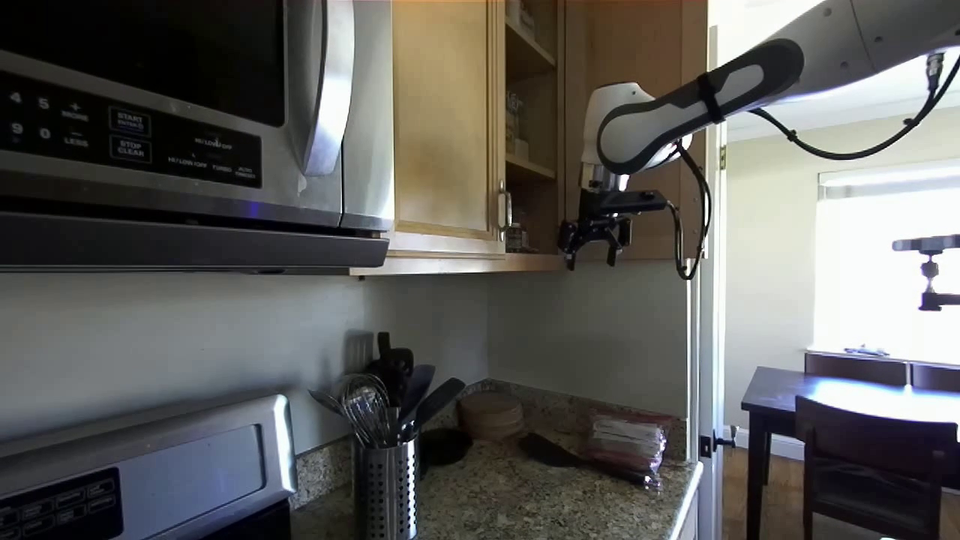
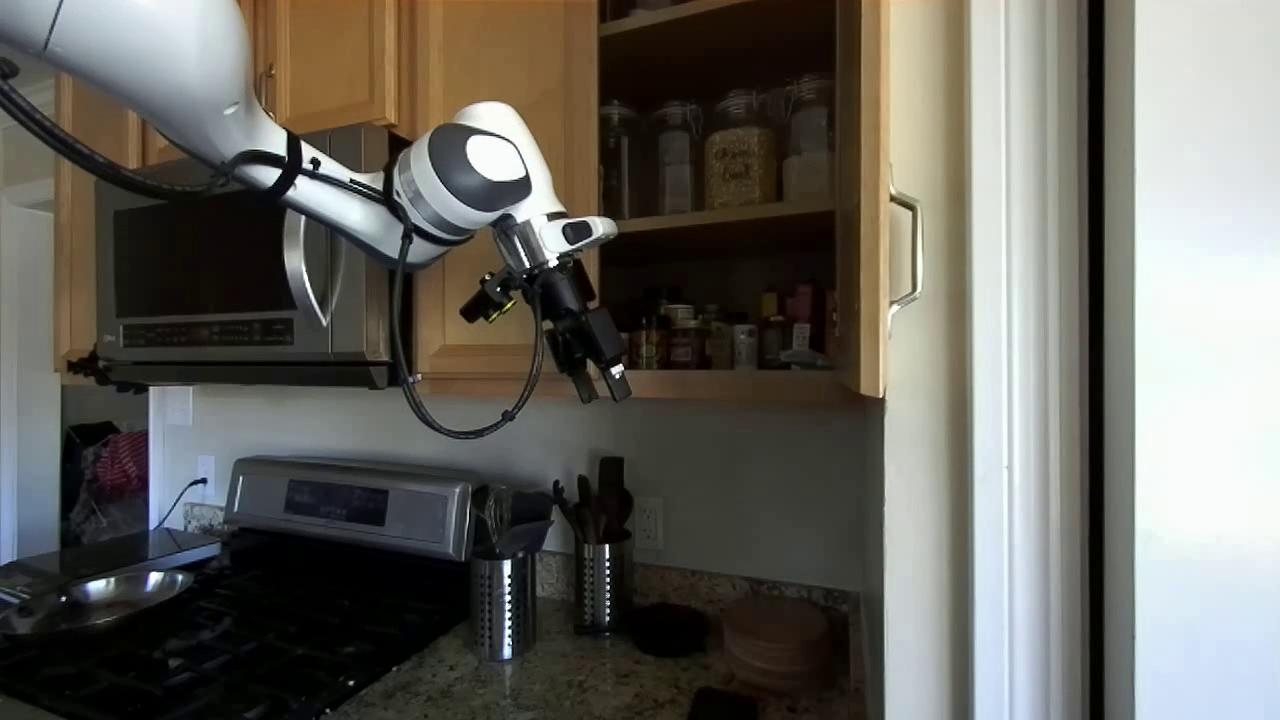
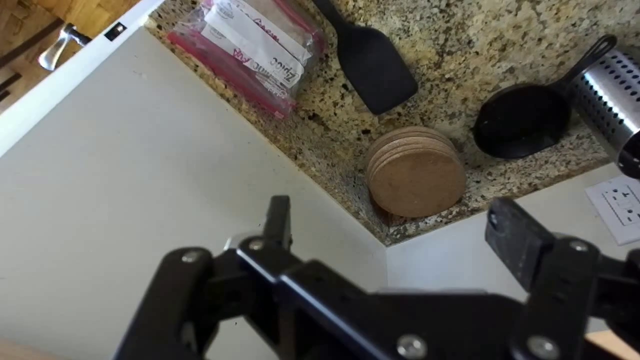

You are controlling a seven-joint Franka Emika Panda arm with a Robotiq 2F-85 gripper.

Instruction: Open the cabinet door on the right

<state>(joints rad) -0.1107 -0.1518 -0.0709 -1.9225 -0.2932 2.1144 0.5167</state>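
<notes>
The cabinet door on the right (image 2: 872,200) is tan wood and stands swung outward, seen nearly edge-on in an exterior view. Its silver handle (image 2: 912,250) is on the outer face. Its inner face (image 1: 622,45) shows behind my arm in an exterior view, where the handle is hidden. The wider matching door (image 1: 450,112) is closed, with its own handle (image 1: 504,210). My gripper (image 1: 592,256) points down in front of the open cabinet, also in an exterior view (image 2: 603,388). In the wrist view my gripper (image 3: 387,222) is open with nothing between the fingers. The wrist view shows no cabinet handle.
Shelves hold glass jars (image 2: 740,165) and spice bottles (image 2: 688,340). A microwave (image 1: 322,112) hangs beside the cabinet. Below on the granite counter (image 3: 450,30) are a utensil holder (image 1: 386,487), round tan discs (image 3: 417,180), a black spatula (image 3: 377,70) and plastic bags (image 3: 260,45).
</notes>
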